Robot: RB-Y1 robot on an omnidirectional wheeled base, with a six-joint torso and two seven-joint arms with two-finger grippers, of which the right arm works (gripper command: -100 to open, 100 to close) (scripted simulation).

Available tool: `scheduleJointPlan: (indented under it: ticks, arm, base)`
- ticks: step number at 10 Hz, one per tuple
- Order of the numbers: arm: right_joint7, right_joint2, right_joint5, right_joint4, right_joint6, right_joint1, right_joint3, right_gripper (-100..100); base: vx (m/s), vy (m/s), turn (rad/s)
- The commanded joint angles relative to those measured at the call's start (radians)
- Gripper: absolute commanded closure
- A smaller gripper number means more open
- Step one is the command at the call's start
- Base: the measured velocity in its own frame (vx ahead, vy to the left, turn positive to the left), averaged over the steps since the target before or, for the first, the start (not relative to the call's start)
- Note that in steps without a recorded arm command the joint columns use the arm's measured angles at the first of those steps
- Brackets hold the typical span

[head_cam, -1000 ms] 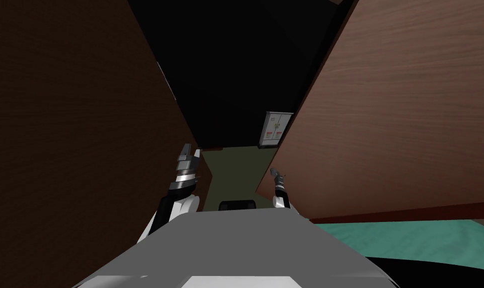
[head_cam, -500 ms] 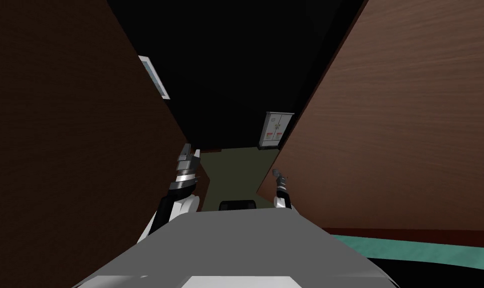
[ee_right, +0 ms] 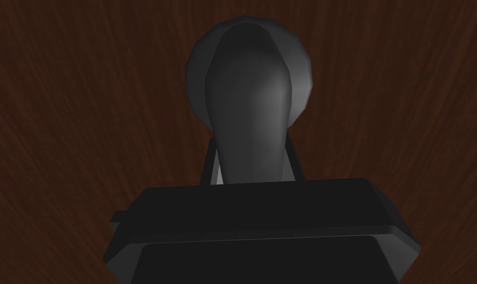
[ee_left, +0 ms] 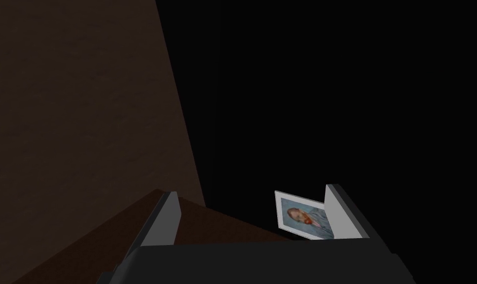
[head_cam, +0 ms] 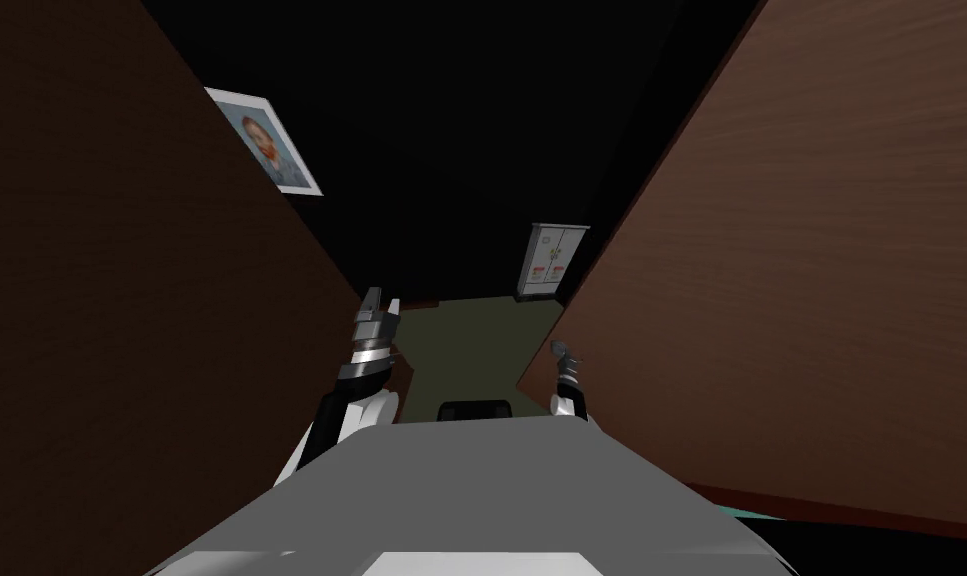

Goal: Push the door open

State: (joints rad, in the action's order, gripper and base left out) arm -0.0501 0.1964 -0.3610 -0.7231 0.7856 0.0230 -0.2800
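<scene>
Looking down from my head, the brown wooden door slants along the right, my right gripper at its near edge. Left wrist: left gripper released, fingers apart. Right wrist: fingers clamp its grey handle.

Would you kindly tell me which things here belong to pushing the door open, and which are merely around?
For the job:
- brown door
- grey door handle
- right gripper, shut on the door handle

Merely around:
- left gripper, open and holding nothing
- framed portrait
- grey cabinet
- dark brown panel on my left
</scene>
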Motion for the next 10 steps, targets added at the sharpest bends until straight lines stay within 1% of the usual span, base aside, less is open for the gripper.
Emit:
scheduleJointPlan:
  ticks: [1, 4, 5, 6, 10]
  arm:
    - [-0.014, 0.008, -0.019, 0.014, 0.009, -0.003, -0.032, 100]
    - [-0.027, 0.011, -0.041, 0.019, 0.012, 0.001, -0.066, 100]
    - [-0.027, 0.011, -0.041, 0.019, 0.012, 0.001, -0.066, 100]
    - [-0.033, 0.012, -0.051, 0.021, 0.013, 0.003, -0.082, 100]
    - [-0.049, 0.014, -0.078, 0.028, 0.016, 0.009, -0.122, 100]
  base:
    - [0.232, -0.016, -0.067]
    - [0.207, -0.029, -0.046]
    - [0.148, -0.035, -0.011]
    - [0.142, 0.001, -0.048]
    - [0.21, -0.012, -0.052]
